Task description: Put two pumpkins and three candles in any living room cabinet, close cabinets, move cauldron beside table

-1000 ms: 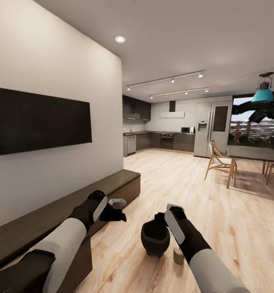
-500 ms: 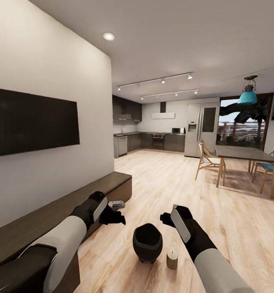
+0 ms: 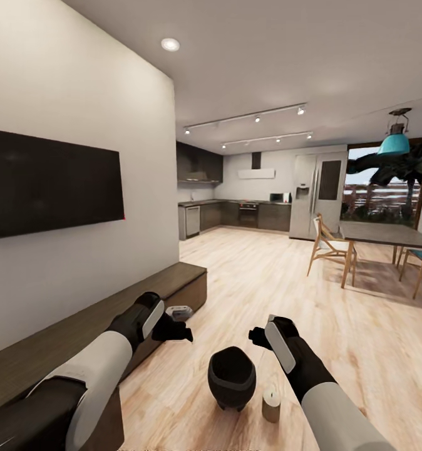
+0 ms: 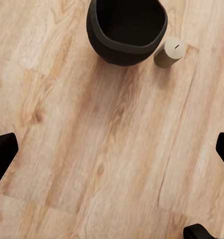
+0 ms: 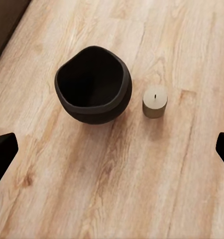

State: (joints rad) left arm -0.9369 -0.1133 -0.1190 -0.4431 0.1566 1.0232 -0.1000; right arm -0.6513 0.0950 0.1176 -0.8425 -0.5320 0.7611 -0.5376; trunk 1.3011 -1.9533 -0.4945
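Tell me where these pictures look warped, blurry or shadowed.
Head view: wide-angle stretch, the wall and ceiling edges splay outward; far kitchen soft. Right wrist view: sharp, with a faint shadow beside the cauldron and candle. Left wrist view: even light.

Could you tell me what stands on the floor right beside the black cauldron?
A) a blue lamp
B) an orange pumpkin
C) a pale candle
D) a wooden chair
C: a short pale candle stands upright on the wood floor just beside the cauldron, apart from it.
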